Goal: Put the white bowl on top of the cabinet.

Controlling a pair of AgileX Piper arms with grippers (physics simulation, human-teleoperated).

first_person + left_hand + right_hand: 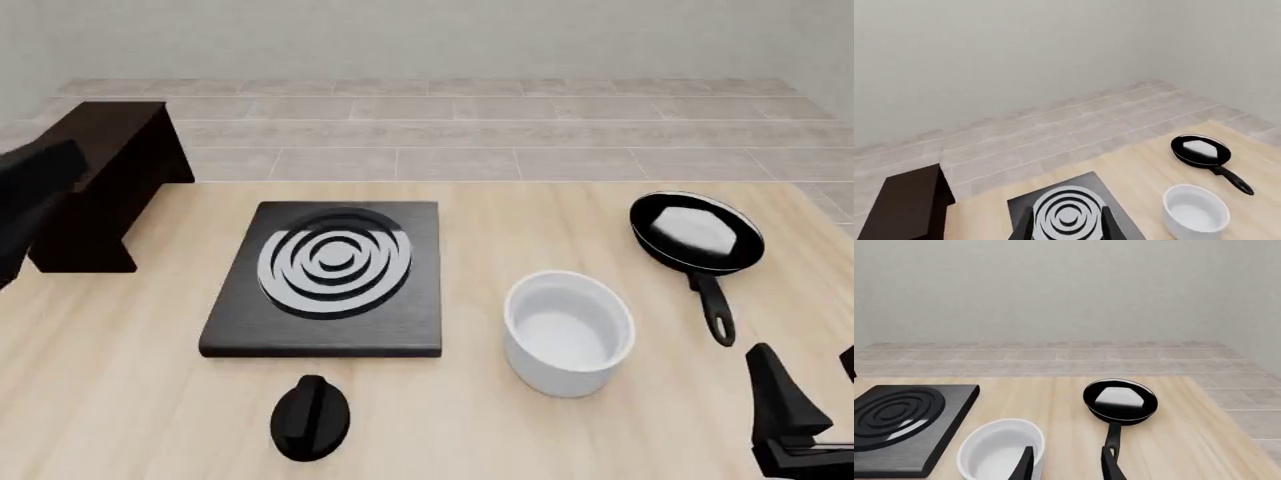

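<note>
Hovering at the near right corner of the pale wooden table (120, 400), the right gripper (1066, 465) has its two dark fingers parted with nothing between them; it sits just near of the glossy white, deep round bowl (569, 330) and the handle of the black frying pan (697, 238). The left gripper (1066, 225) also hangs released and bare, its black fingertips framing the flat black stove plate with silver concentric rings (330, 275) in the left wrist view; in the front view only a dark part of that arm shows at the far left edge. The white bowl stands upright on the table, right of the stove plate and near-left of the frying pan, apart from both. The dark brown, blocky wooden cabinet (104, 170) stands at the far left of the table, well apart from the bowl. A round black knob (311, 417) lies near of the stove plate.
</note>
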